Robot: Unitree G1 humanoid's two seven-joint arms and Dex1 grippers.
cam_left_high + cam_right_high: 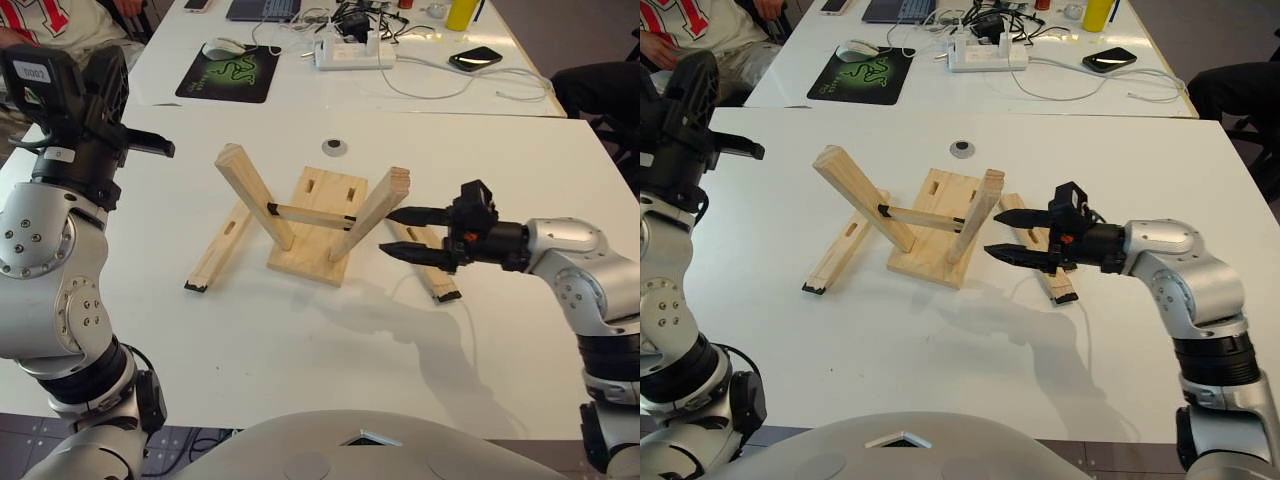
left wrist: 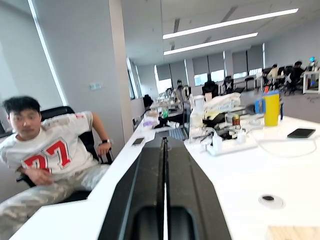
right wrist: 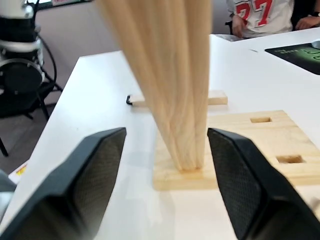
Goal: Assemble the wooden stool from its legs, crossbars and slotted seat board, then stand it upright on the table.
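Looking from head cam: seat board (image 1: 300, 262) flat mid-table (image 1: 300, 350), two legs (image 1: 255, 195) standing tilted in it w/ crossbar (image 1: 310, 215) between. R gripper (image 1: 388, 232) part open just beside right-hand leg (image 1: 375, 210); L gripper (image 1: 160, 148) high over table's left edge. L wrist: fingers (image 2: 145, 170) pressed together, nothing held. R wrist: leg ahead between pads (image 3: 95, 165), untouched.

Nearer leg (image 1: 372, 213): being carried upright by the seat board (image 1: 300, 262), just ahead of the right gripper (image 1: 387, 232).
Loose leg (image 1: 437, 280): being overhung, beneath that gripper.
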